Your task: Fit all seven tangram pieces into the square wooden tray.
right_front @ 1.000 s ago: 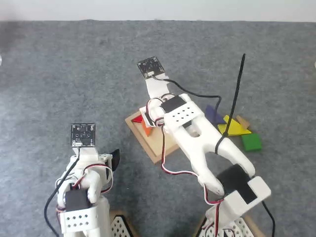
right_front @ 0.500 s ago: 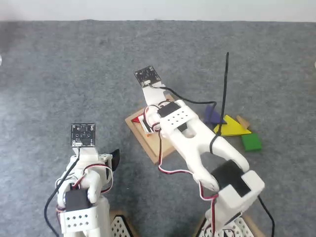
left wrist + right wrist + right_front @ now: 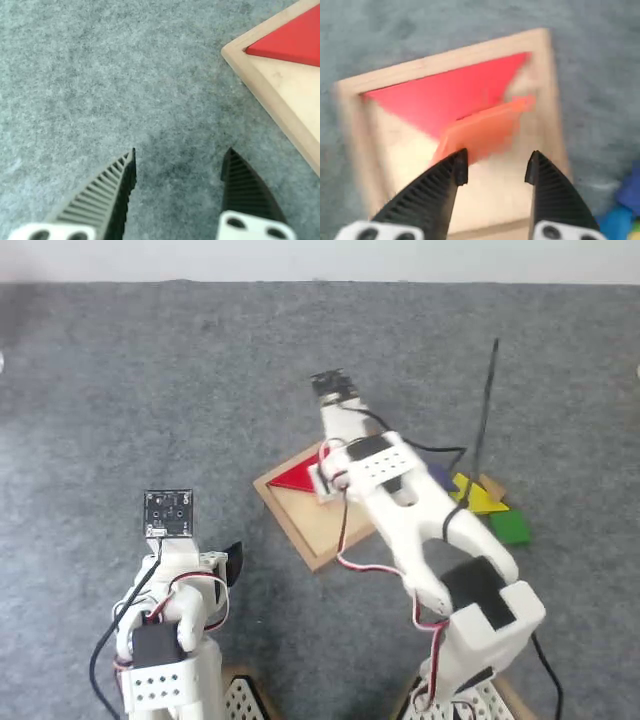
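Orange piece [image 3: 482, 131] is in the tray [image 3: 445, 62] but tilted. One edge looks ridden up on the red triangle [image 3: 447, 97], which lies flat against a rim. By my read it's not seated yet.

Step in hand: seat the orange piece.
- Come down with one fingertip on the raised edge.
- Nudge it off the red triangle onto bare tray floor.
- Keep its long edge parallel to the triangle's edge, then press flat.
- Small pushes only — the tray sits loose on the carpet [image 3: 150, 390] and would probably slide under a sideways shove.

Right claw [image 3: 497, 154]: jaws apart, nothing clamped. It hangs above the tray with the orange piece just beyond the fingertips, roughly centred on the gap. One corner of the piece is close to a finger; I can't tell if they touch.

Left claw [image 3: 181, 150]: jaws spread, holding nothing, low over the carpet near a tray corner.

Further out: yellow piece [image 3: 478, 495], green piece [image 3: 510, 528] and purple piece [image 3: 437, 475] are bunched on the carpet just beside the tray, on my right arm's side — partly hidden under that arm. These all remain to be placed.
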